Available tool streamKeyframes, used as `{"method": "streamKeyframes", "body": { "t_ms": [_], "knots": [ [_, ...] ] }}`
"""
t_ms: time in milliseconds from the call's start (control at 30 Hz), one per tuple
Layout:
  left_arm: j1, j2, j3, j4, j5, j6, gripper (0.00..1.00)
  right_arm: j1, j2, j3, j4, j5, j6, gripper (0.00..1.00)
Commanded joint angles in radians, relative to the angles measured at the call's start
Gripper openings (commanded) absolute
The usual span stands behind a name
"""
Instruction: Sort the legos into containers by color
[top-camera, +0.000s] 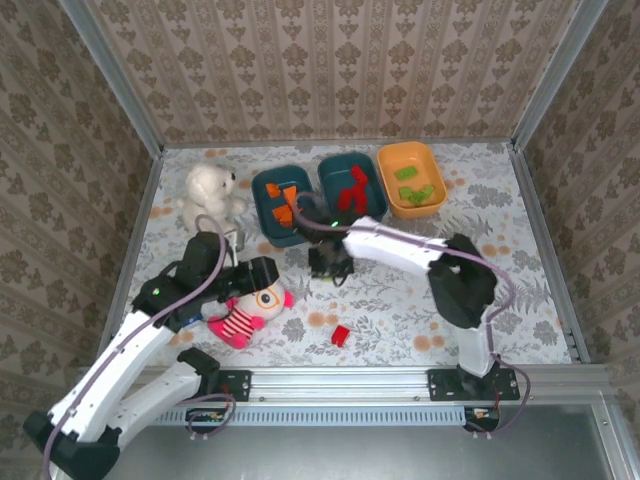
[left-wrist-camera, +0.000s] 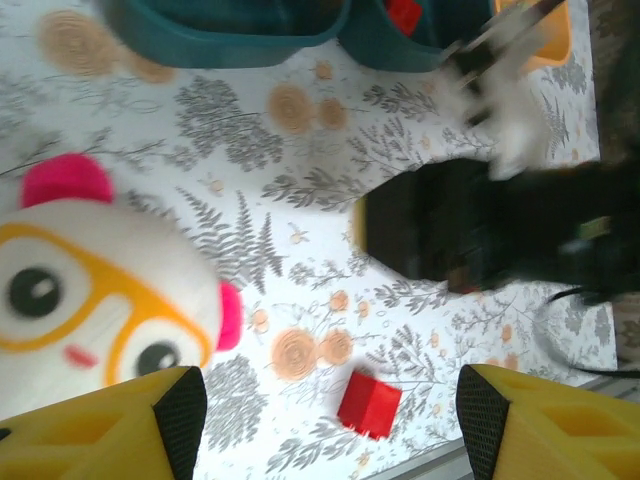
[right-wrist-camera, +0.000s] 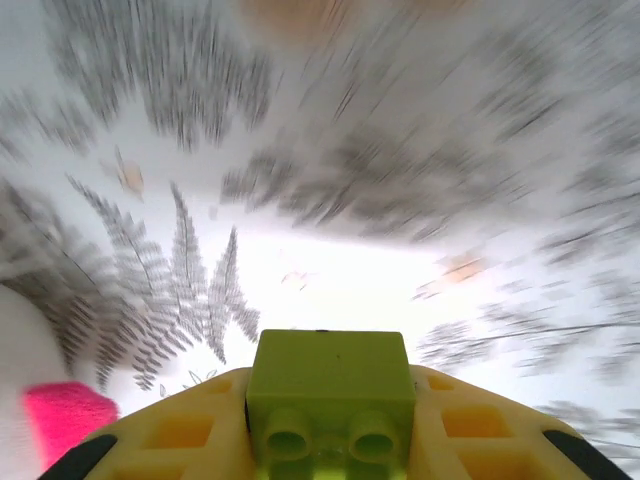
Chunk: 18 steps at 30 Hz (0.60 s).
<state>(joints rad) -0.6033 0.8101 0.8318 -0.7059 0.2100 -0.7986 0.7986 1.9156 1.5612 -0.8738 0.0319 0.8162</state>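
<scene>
Floral table (right-wrist-camera: 350, 270) under right hand (right-wrist-camera: 330, 445); lime lego (right-wrist-camera: 330, 380) plain in wrist view.

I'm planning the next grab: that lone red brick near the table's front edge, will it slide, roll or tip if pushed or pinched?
The red brick looks like rigid plastic, so it probably won't flex. Its boxy, flat-sided shape suggests it would slide on the table rather than roll. Being small, it is likely light and may skid.

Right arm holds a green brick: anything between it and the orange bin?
The teal bin with red bricks sits partly across the line from the right gripper to the orange bin; it is shallow, so the lifted green brick should probably clear it.
</scene>
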Motion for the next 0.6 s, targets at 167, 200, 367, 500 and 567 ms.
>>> {"method": "streamKeyframes", "body": {
  "t_ms": [167, 200, 367, 500, 567],
  "knots": [
    [-0.019, 0.383, 0.194, 0.393, 0.099, -0.029, 0.71, -0.404, -0.083, 0.095, -0.025, 0.066, -0.186, 0.29],
    [-0.017, 0.429, 0.224, 0.411, 0.11, -0.03, 0.71, -0.435, -0.064, 0.118, -0.014, 0.064, -0.193, 0.29],
    [-0.005, 0.667, 0.398, 0.493, 0.165, -0.03, 0.7, -0.569, 0.089, 0.288, 0.036, 0.045, -0.199, 0.29],
    [0.007, 0.821, 0.512, 0.553, 0.201, -0.021, 0.7, -0.625, 0.23, 0.43, 0.059, 0.044, -0.21, 0.29],
    [0.01, 0.903, 0.592, 0.558, 0.221, -0.014, 0.7, -0.644, 0.312, 0.522, 0.046, 0.049, -0.225, 0.29]
  ]
}}
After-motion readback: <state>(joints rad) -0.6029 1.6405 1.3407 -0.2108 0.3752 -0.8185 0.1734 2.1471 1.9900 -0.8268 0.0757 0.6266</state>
